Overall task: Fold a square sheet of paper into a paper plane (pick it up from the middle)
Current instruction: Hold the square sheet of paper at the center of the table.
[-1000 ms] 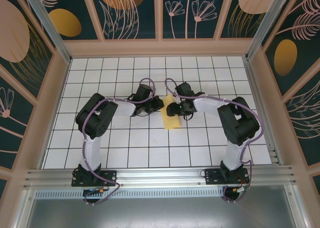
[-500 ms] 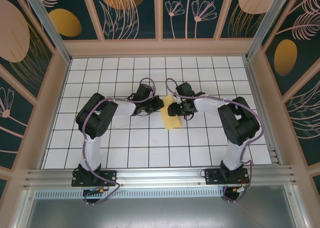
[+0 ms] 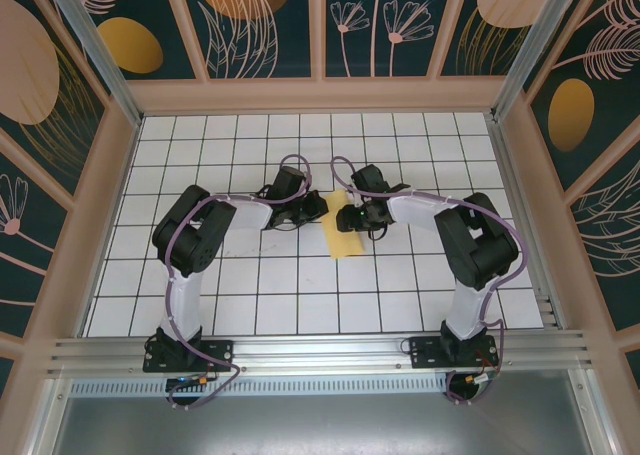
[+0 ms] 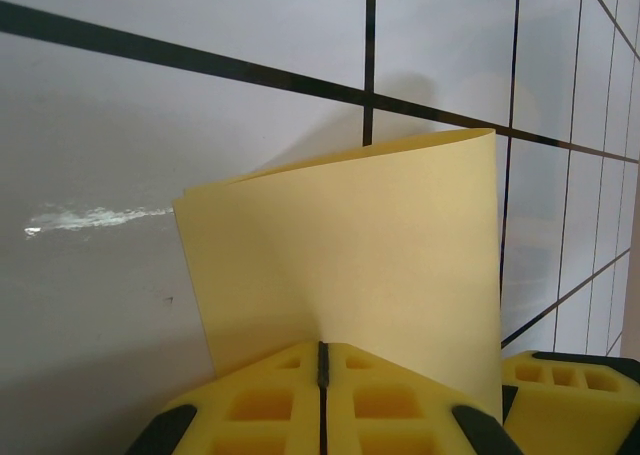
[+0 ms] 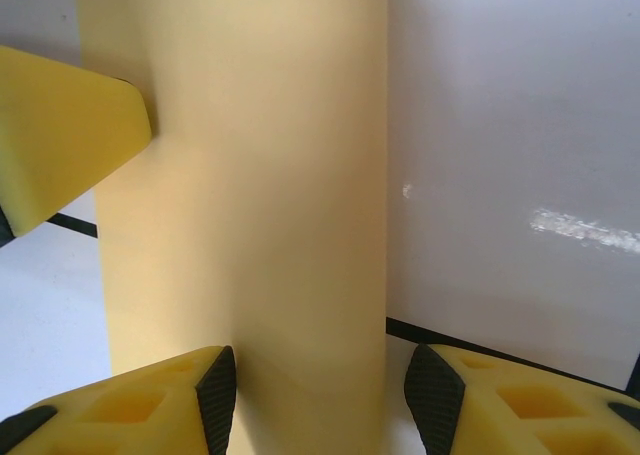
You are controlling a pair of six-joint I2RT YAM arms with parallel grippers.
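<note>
Right hand (image 5: 320,370) narrowed, jaws apart around paper (image 4: 350,245); left hand (image 4: 322,353) pinches it.

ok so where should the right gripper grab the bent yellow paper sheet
Pinch the free edge of the bent yellow paper sheet, opposite the side the left gripper holds, coming in from the right. The sheet curves up off the table there, and that edge sits between the open fingers of the right gripper.
</note>
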